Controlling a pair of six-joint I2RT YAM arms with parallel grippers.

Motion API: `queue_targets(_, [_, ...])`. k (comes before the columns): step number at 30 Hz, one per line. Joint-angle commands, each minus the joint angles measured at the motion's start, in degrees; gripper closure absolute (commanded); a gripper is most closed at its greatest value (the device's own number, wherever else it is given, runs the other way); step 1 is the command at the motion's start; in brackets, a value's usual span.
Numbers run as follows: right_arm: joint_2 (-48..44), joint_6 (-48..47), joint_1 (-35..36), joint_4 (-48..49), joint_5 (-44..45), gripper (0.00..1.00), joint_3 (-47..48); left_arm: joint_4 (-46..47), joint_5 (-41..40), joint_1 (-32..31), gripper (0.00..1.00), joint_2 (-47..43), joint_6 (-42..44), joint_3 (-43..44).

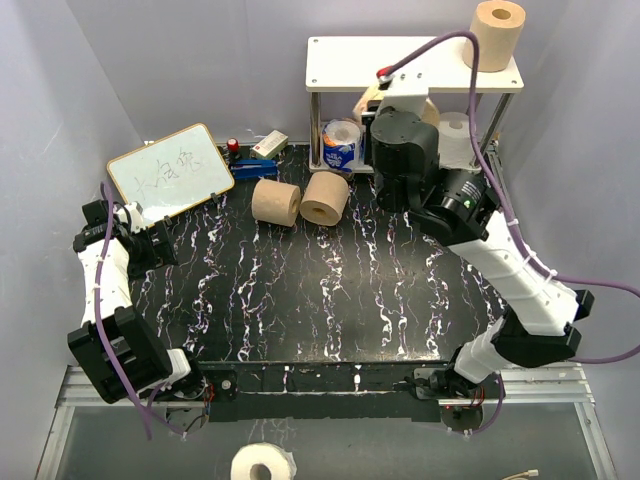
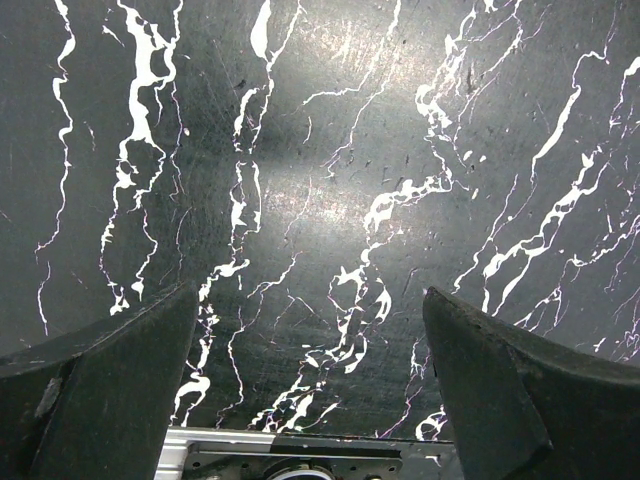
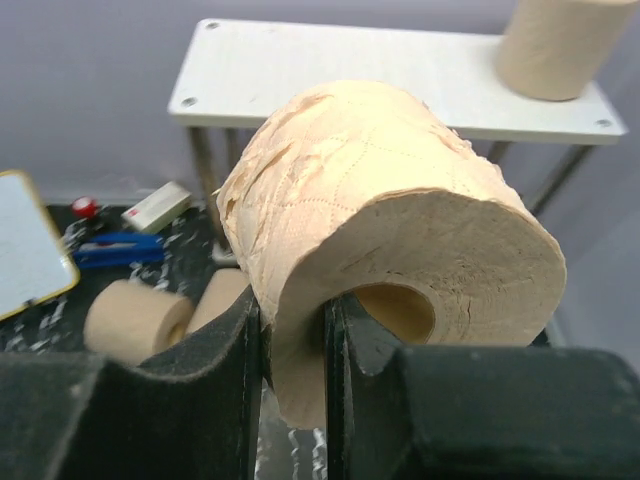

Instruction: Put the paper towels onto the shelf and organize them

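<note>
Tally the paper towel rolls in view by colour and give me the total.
Tan-brown rolls: 4
White rolls: 2
Blue-and-white wrapped rolls: 1 in view
Total: 7

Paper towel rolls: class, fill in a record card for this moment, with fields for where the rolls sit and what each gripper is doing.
shelf top: upright tan roll at the right end
lower tier: blue-wrapped roll, white roll
table: two tan rolls on their sides
right gripper: shut on held tan roll, one finger in its core, in front of the shelf
left gripper: open, empty, above the table
</note>
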Motion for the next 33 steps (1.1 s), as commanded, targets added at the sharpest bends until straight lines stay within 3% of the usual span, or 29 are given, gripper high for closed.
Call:
queue_targets(1, [-6.6,-14.8,-3.0,25.2,12.0,1.00,-5.8,-0.8,1.7,0.3,0.07,-1.0,0.4,0.1])
queue_targets(6, [0.6,-18.5,-11.4,26.5,10.9,1.00,2.7,-0.8,2.0,0.3,0.07,-1.5,0.5,0.1])
queue_targets(8, [4.3,-18.9,-15.4,26.6,6.6,1.00,7.0,-0.8,2.1,0.3,0.07,-1.7,0.5,0.1])
queue_targets(12, [13.7,-21.3,-22.0,25.8,2.2,1.00,20.3,-0.9,1.9,0.3,0.07,-2.0,0.5,0.1])
queue_targets(14, [14.3,-18.7,-24.7,26.4,-0.3,1.00,19.1,-0.9,2.0,0.3,0.07,-2.4,0.4,0.1])
queue_targets(18, [16.2,-3.2,-34.4,16.2,-17.5,1.00,21.4,-0.8,2.1,0.3,0.07,-2.6,0.5,0.0])
queue_targets(21, [16.8,3.6,-40.4,13.7,-28.0,1.00,19.7,-0.8,2.0,0.3,0.07,-2.4,0.4,0.0])
queue_targets(33, [19.7,8.4,-45.9,14.0,-36.7,1.00,18.9,-0.8,2.0,0.3,0.07,-1.7,0.4,0.0])
